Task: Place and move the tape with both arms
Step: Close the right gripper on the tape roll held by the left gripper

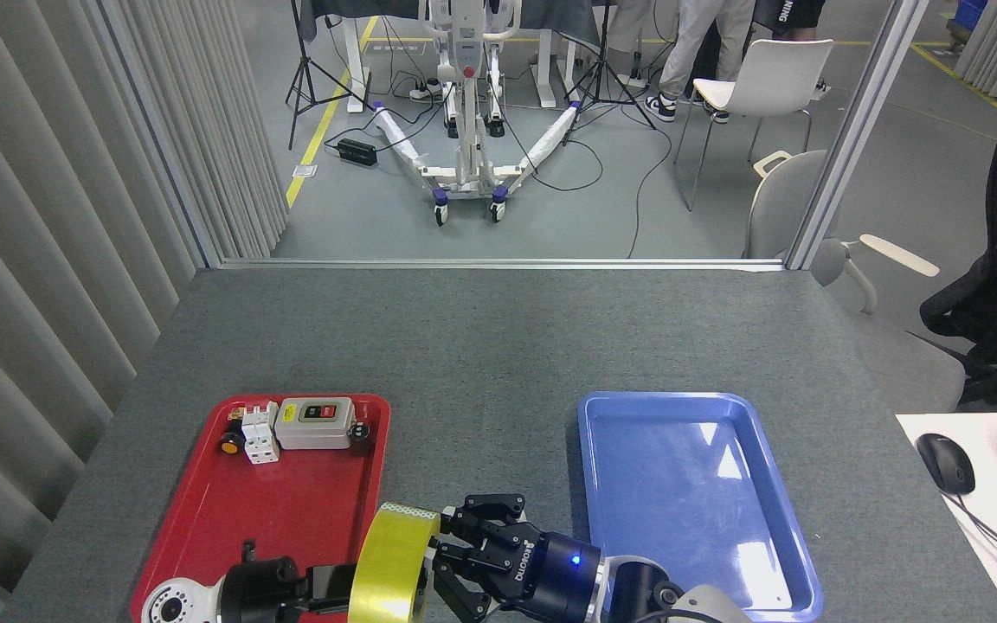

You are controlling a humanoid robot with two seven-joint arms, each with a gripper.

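While the tape (390, 567) stands on edge, right fingers (462, 554) are mostly closed beside it; left fingers (334, 584) touch it, grip unclear.

You have one glossy yellow tape roll (390, 567), two black multi-fingered pincers, left (325, 584) and right (455, 554), and two shallow plastic trays on the grey table (481, 346): one red (291, 510), one blue (689, 493). The red tray carries one grey switch box (315, 423).
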